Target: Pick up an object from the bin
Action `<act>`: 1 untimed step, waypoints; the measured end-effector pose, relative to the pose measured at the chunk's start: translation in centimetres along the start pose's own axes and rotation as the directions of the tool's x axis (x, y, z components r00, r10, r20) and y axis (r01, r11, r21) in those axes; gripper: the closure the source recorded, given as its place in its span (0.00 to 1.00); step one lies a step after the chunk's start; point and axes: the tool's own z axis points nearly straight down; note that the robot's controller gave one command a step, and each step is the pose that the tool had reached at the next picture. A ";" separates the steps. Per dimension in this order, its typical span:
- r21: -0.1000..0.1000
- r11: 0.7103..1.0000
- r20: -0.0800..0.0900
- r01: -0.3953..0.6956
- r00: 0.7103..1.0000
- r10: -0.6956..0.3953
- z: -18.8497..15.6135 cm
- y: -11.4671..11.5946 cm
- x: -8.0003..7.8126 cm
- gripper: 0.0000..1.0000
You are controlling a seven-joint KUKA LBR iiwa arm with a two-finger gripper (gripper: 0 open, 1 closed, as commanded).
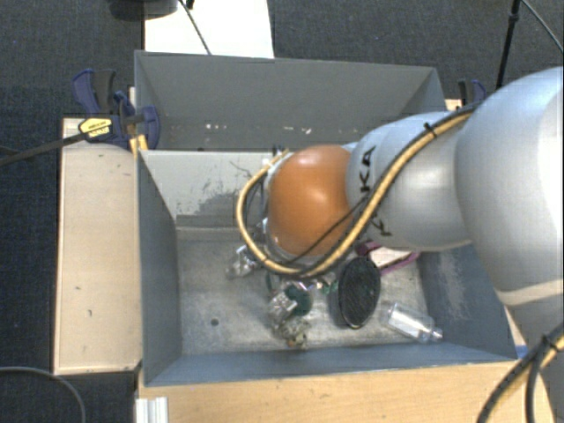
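On the floor of the grey metal bin (203,324) lie one crumpled silver-and-green piece (291,317) just under the gripper (298,291), one black round disc (357,291) just right of it, one clear plastic tube (411,322) farther right, one pink scrap (394,258) and one silvery lump (240,261) to its left. The orange wrist cover (304,199) hides the gripper, so I cannot tell whether it is open or closed. The letters "KA" can be read on the silver arm (441,183).

One camera, up above the grey metal bin (159,263), looks down at a slight slant, so the far wall (282,95) shows its inner face. It sits close: the bin takes most of the view, and the arm (493,192) looms in from the right.
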 end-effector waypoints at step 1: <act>0.003 0.986 -0.003 0.167 0.986 -0.167 -6.2 -10.4 4.5 0.00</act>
